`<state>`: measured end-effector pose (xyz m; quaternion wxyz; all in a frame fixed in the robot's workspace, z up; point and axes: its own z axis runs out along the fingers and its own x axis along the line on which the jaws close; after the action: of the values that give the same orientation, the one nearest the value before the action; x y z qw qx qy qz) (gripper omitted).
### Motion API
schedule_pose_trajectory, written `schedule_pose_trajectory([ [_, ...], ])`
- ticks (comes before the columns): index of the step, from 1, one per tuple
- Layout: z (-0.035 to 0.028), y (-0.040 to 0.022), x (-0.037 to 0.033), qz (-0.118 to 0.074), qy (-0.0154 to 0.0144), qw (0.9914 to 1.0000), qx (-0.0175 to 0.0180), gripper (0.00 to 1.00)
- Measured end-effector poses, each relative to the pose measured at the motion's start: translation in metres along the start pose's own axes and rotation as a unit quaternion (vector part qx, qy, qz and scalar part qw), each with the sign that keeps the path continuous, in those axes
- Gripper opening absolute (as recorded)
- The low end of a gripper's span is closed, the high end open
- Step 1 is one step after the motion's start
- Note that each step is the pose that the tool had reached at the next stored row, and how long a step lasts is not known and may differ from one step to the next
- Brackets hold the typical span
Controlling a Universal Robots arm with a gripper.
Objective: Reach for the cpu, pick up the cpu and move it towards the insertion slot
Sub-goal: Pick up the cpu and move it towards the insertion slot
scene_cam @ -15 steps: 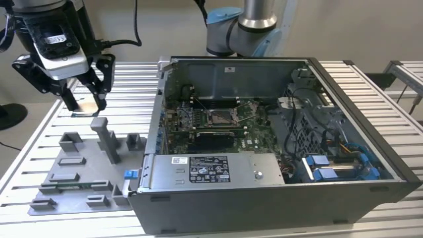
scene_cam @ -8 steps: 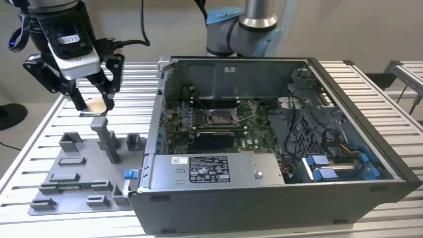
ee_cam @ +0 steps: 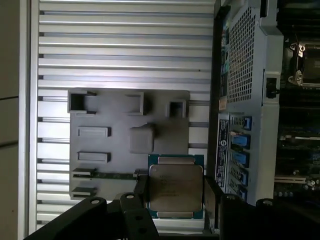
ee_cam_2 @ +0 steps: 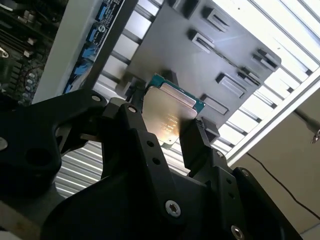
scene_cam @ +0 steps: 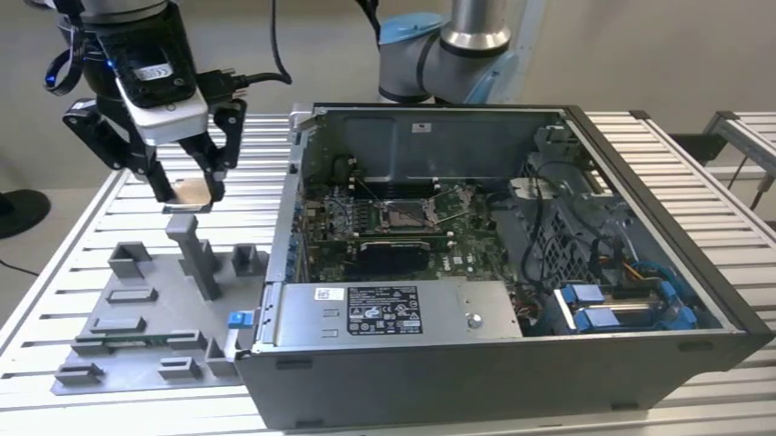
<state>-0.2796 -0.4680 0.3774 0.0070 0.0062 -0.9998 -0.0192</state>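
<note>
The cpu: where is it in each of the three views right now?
Exterior view: the cpu sits in the hand, above the grey fixture plate.
Second wrist view: cpu between the fingers.
First wrist view: cpu over the plate's edge.
Shared landmark: the plate.

Even, soft overhead light outside; glare whitens the slatted table (ee_cam_2: 260,30) (second wrist view), computer case (scene_cam: 510,227) interior dim.

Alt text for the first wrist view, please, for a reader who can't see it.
The gripper holds the cpu flat between its black fingers, above a grey fixture plate lying on a slatted metal table. The open computer case lies alongside.
</note>
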Motion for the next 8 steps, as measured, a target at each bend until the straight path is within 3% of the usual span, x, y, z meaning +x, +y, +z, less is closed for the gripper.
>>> schedule_pose_trajectory([
  [8, -0.0002, -0.0002, -0.0174, 0.0, 0.002, 1.0, 0.0, 0.0],
])
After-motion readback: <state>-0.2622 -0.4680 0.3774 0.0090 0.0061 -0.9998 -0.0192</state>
